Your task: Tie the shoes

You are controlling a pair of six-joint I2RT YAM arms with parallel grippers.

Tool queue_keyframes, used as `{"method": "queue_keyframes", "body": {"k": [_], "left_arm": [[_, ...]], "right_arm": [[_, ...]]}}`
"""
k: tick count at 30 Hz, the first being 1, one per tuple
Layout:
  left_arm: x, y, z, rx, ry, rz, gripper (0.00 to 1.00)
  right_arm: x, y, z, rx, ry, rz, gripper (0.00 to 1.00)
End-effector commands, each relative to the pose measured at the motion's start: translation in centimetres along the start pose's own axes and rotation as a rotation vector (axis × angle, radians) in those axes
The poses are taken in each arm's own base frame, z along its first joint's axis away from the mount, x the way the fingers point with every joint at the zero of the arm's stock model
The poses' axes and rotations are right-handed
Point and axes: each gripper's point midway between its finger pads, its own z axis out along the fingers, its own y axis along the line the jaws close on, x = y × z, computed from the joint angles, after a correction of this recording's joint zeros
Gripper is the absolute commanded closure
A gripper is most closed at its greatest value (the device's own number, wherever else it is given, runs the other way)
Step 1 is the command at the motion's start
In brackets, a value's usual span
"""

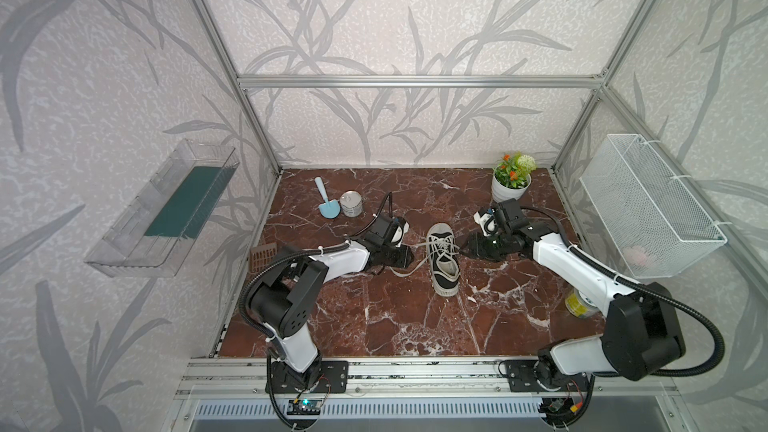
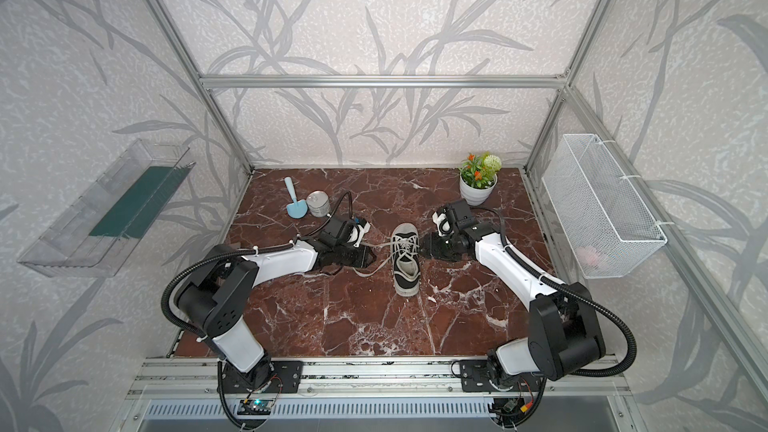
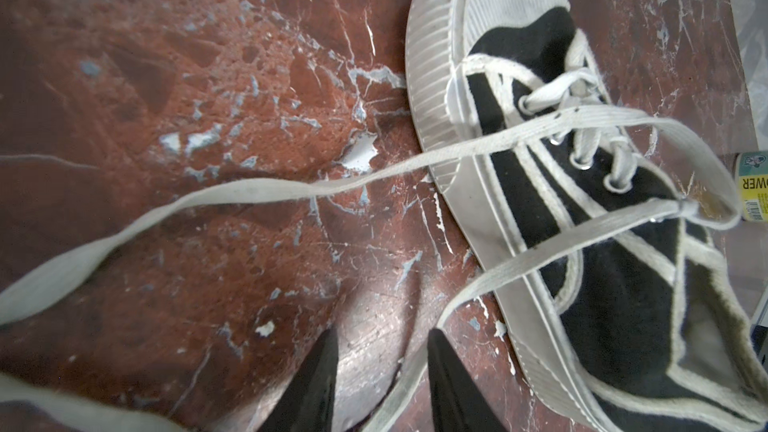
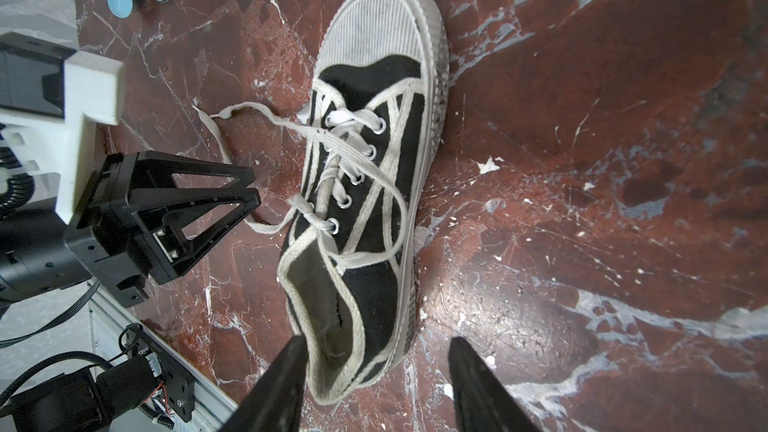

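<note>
Centrally on the table (image 1: 374, 317), the sneaker (image 1: 443, 268) is lying toe toward the back wall, laces (image 3: 291, 191) trailing leftward. The left gripper (image 3: 382, 340) is straddling one lace, jaws apart; the right gripper (image 4: 376, 344) is hovering parted just beside it, perhaps touching.

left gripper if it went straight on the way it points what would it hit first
Probably the flat white lace lying just ahead of the left gripper, then the side of the black canvas sneaker; depth is unclear.
</note>
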Motion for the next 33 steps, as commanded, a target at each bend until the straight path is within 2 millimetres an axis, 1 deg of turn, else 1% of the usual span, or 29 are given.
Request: {"method": "queue_keyframes", "body": {"k": [1,9,13,16,18,22,25,30,33], "left_arm": [[0.0,-0.7,0.9,0.025,-0.006,0.038,0.61],[0.2,-1.5,2.2,0.041,0.021,0.037,0.61],[1.0,-1.9,3.0,0.038,0.046,0.037,0.61],[1.5,-2.1,3.5,0.030,0.070,0.039,0.65],[1.6,-2.0,3.4,0.016,0.076,0.038,0.70],[1.8,-1.8,3.3,-0.010,0.078,0.044,0.73],[2.5,-1.5,3.0,-0.059,0.100,0.050,0.73],[4.4,-0.7,2.4,-0.153,0.148,0.074,0.73],[4.8,-0.4,2.7,-0.179,0.173,0.074,0.79]], "right_arm": [[0.5,0.3,-0.7,-0.014,-0.003,-0.015,0.45],[0.7,0.1,-0.8,-0.009,0.002,-0.018,0.45],[0.7,0.1,-0.8,-0.004,0.001,-0.023,0.45],[0.7,0.1,-0.8,-0.003,-0.001,-0.020,0.45],[0.7,0.1,-0.8,-0.005,0.000,-0.020,0.45],[0.5,0.1,-0.8,-0.006,-0.002,-0.020,0.45],[0.5,0.1,-0.9,-0.007,-0.005,-0.021,0.45],[0.6,0.0,-1.2,-0.006,-0.014,-0.018,0.45],[0.6,-0.1,-1.2,-0.005,-0.013,-0.019,0.45]]}}
